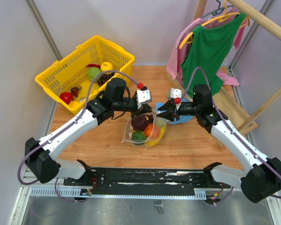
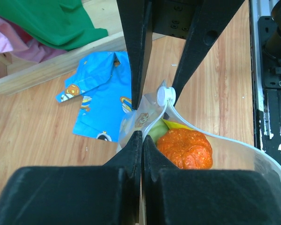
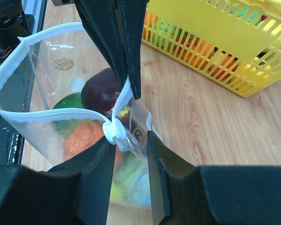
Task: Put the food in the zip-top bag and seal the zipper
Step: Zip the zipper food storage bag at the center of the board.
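The zip-top bag (image 1: 145,131) stands in the middle of the table, its mouth half open. Inside lie a dark purple fruit (image 3: 100,91), an orange (image 2: 185,149) and a green piece (image 3: 68,101). The white zipper (image 3: 18,61) loops round the mouth to a white slider (image 3: 114,133) at the far corner. My left gripper (image 2: 141,134) is shut on the bag's edge just beside that slider. My right gripper (image 3: 129,137) is open, its fingers straddling the slider and the bag's corner tab. In the top view, the left gripper (image 1: 149,108) and right gripper (image 1: 160,112) meet over the bag.
A yellow mesh basket (image 1: 51,82) with more toy food stands at the back left. A blue cloth (image 2: 100,96) lies just behind the bag. A green shirt (image 1: 208,47) and pink garment hang from a wooden rack at the back right.
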`<action>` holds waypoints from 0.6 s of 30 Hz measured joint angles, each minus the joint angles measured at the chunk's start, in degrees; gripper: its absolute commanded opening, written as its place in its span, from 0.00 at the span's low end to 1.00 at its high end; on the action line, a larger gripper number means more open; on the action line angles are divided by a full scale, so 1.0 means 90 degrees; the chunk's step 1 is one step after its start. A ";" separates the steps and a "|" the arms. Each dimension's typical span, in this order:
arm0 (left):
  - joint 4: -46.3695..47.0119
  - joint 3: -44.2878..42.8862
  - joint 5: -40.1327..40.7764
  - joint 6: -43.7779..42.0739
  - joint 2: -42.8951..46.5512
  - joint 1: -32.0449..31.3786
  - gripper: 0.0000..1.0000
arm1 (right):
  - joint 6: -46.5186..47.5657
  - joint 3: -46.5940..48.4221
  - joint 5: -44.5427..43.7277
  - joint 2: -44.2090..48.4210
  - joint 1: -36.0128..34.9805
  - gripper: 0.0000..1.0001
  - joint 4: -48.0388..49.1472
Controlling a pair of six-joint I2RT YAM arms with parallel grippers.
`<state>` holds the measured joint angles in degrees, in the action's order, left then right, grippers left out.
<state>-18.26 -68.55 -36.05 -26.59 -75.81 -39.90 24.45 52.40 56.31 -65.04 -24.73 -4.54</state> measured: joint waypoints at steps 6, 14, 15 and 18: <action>0.0262 0.0182 0.0046 0.0185 0.0102 0.0000 0.00 | -0.0090 -0.0117 0.0131 0.0000 0.0000 0.19 0.0228; 0.0452 0.0311 0.0151 0.0311 0.0155 0.0002 0.00 | -0.0143 -0.0177 0.0194 0.0000 0.0000 0.01 0.0287; 0.0464 0.0321 0.0175 0.0323 0.0165 0.0002 0.00 | -0.0146 -0.0177 0.0197 0.0002 0.0000 0.01 0.0287; 0.0517 0.0362 0.0272 0.0369 0.0199 0.0002 0.07 | -0.0146 -0.0177 0.0199 0.0002 0.0000 0.01 0.0284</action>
<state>-13.61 -65.30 -33.61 -23.27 -74.02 -39.88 23.14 50.81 58.11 -65.01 -24.73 -1.98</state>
